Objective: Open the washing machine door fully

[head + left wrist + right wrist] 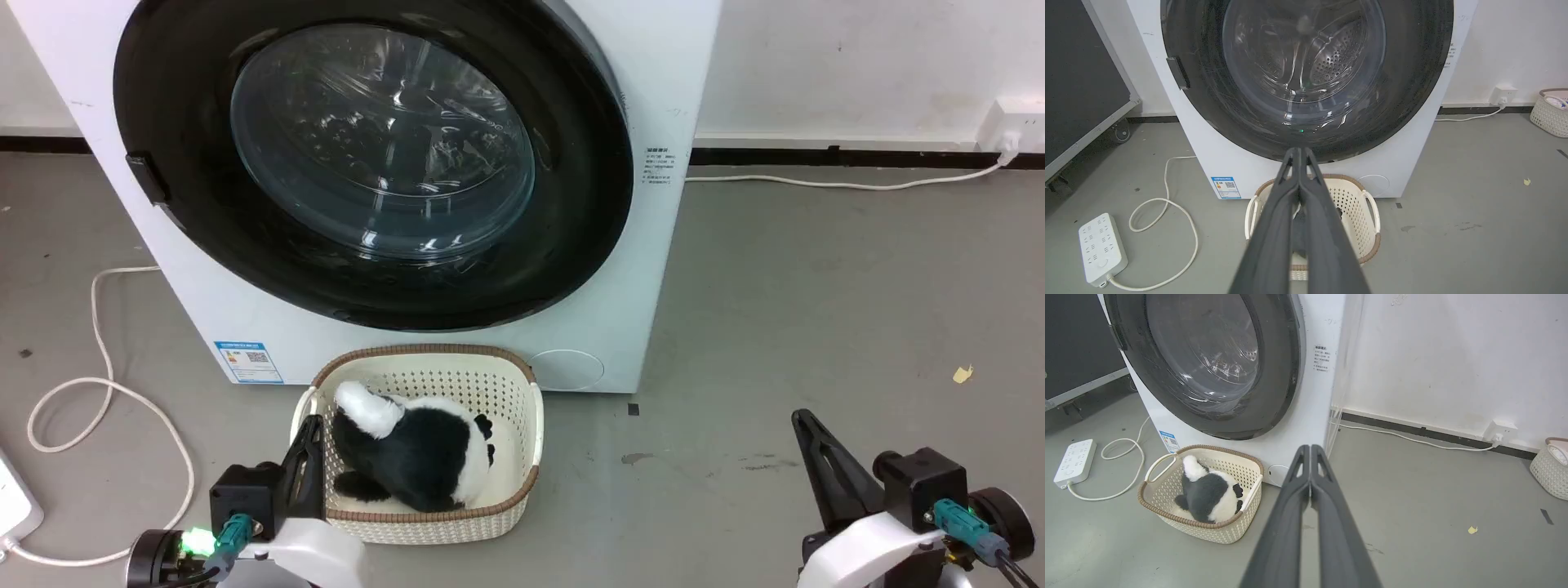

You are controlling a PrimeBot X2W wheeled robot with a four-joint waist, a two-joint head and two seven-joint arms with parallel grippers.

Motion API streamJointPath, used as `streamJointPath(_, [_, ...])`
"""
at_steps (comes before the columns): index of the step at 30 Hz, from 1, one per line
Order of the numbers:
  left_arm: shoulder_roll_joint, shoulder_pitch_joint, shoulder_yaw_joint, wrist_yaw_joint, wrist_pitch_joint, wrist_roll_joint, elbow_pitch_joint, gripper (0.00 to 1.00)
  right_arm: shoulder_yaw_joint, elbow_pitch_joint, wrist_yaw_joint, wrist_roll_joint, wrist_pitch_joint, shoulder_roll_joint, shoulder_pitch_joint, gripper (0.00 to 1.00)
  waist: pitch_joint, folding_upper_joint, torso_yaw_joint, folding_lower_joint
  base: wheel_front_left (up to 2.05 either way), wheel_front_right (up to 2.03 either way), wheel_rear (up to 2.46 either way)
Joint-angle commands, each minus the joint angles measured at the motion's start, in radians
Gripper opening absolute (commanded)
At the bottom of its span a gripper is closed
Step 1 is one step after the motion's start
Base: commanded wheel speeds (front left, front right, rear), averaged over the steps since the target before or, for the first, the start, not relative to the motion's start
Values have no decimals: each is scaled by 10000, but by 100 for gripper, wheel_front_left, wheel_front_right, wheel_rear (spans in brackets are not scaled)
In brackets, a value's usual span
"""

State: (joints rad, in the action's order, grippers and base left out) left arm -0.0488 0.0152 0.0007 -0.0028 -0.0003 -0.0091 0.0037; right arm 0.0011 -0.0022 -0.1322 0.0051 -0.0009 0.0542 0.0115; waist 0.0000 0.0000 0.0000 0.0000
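Washing machine door [571, 204] sat closed on the front of the washing machine [645, 269], basket [424, 350] stood on the floor just before it, plush toy [416, 457] lay inside, power strip [1100, 247] lay left, left gripper [310, 425] hung by the basket's left rim, right gripper [804, 420] well apart rightward.

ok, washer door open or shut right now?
Shut: the washing machine door lies flush against the washing machine front in both wrist views.
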Motion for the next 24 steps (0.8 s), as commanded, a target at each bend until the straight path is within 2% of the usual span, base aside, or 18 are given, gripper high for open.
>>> streamJointPath(1, [-14, -152, -7, 28, 3, 91, -37, 0, -11, 22, 15, -51, 9, -40, -115, 0, 0, 0, 0, 0, 0, 0, 0])
streamJointPath(24, [-14, -152, -7, 28, 3, 91, -37, 0, -11, 22, 15, -51, 9, -40, -115, 0, 0, 0, 0, 0, 0, 0, 0])
